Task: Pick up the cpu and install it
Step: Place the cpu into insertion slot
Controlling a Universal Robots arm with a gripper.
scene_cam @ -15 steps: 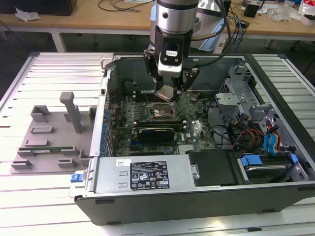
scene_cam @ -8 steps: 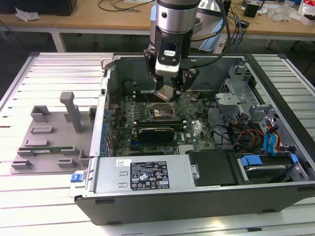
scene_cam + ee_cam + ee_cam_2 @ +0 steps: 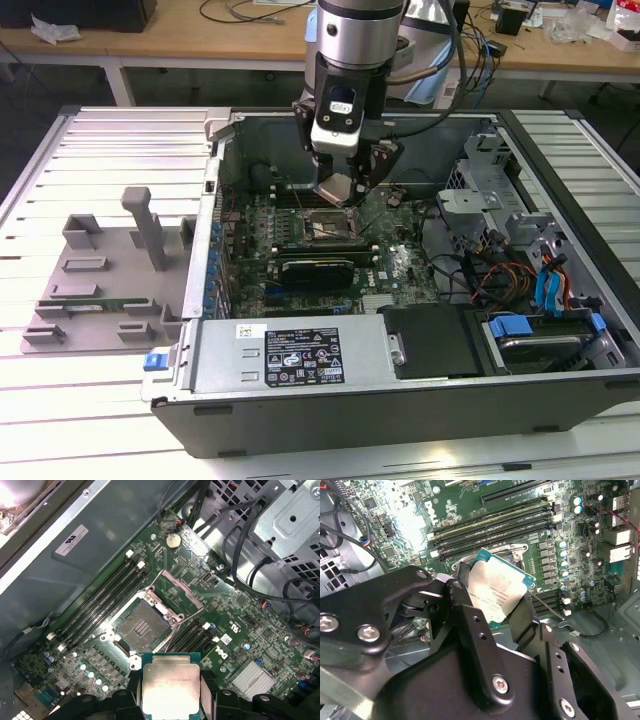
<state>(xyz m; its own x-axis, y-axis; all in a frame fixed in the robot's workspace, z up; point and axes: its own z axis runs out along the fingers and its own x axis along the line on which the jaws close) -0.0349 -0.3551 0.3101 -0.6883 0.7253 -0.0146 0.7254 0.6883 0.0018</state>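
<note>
The cpu (image 3: 171, 680) in the claw (image 3: 170, 696), above the socket (image 3: 141, 626) inside the computer case (image 3: 400, 415).

I log the cpu (image 3: 171, 687) lid as silver-grey metal with a dull brushed sheen, on a teal-green board edge. Gripper (image 3: 495, 602) links look matt black (cast or moulded, I cannot tell), with bright steel screw heads. Motherboard (image 3: 260, 640) is green laminate, slightly glossy; its socket frame (image 3: 165, 609) is bare shiny metal. Case (image 3: 400, 415) — grey sheet metal, satin. Table (image 3: 110, 140) — ribbed pale metal. Tray (image 3: 100, 300) is matt grey plastic.
</note>
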